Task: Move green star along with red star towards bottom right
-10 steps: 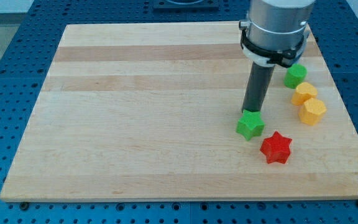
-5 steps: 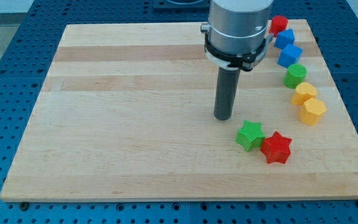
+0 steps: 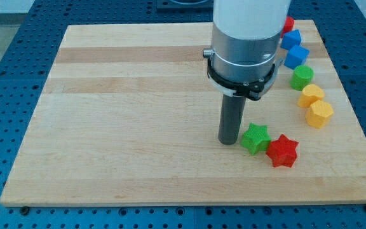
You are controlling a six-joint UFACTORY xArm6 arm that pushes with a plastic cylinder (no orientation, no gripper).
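My tip point(image 3: 229, 141), a bare rod gripping nothing, has moved level to just left of the green star point(image 3: 255, 138), which touches the red star point(image 3: 281, 151) near the board's bottom right; I judge a rightward-downward push comes next

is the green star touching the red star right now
Yes, the green star sits pressed against the red star with no board showing between them, and my tip stands just to its left in the view.

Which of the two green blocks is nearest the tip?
The green star, just to the view's right of my tip and touching the red star. The other green block sits far off in the right-edge row.
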